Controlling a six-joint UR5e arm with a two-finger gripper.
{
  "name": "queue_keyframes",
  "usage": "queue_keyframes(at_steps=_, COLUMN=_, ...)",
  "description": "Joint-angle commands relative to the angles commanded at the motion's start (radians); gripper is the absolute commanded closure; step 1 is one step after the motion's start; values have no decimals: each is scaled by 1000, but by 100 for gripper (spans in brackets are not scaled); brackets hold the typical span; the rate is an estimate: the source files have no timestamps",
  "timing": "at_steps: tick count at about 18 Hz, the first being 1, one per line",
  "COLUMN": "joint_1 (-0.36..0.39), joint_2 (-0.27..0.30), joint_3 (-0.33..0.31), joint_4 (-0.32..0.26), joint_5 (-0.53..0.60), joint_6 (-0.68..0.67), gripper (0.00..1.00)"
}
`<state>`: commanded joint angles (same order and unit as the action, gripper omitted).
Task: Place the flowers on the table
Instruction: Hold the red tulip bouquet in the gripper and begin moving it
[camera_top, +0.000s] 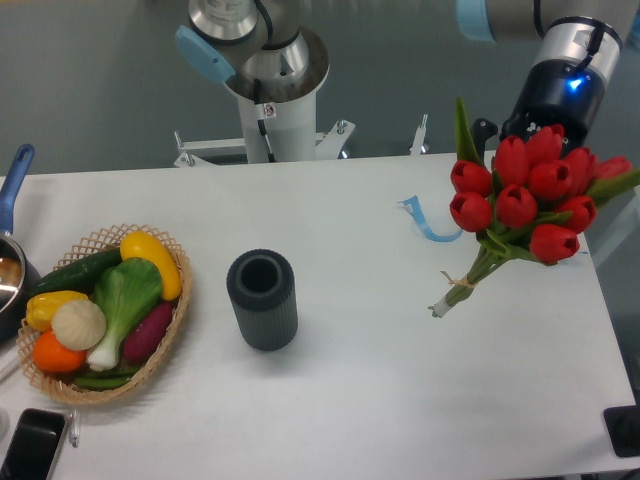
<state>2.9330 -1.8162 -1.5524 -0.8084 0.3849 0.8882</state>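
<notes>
The flowers (525, 200) are a bunch of red tulips with green stems, tied with a pale band near the cut ends (445, 300). They hang tilted at the right end of the white table (380, 400), heads high and reaching past its right edge, stem tips well above the tabletop. My gripper (540, 115), black with a blue light, comes down from the top right directly behind the heads. It appears shut on the bunch just under the blooms, and the blooms hide its fingertips.
A dark ribbed cylinder vase (262, 298) stands empty mid-table. A wicker basket (172, 330) of vegetables sits at the left, with a pot (12, 270) beside it and a phone (30, 445) at the front left corner. A blue strip (425, 222) lies near the flowers.
</notes>
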Motion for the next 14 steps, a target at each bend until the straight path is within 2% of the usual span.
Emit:
queue_keyframes(at_steps=2, joint_1=-2, joint_2=5, joint_3=-17, joint_4=6, joint_5=25, joint_6=8, gripper=48)
queue_keyframes(at_steps=10, joint_1=-5, joint_2=15, joint_3=-17, joint_4=17, joint_5=63, joint_6=12, gripper=48)
queue_keyframes(at_steps=14, joint_1=-15, joint_2=26, joint_3=-20, joint_4=17, joint_5=156, joint_6=11, gripper=48)
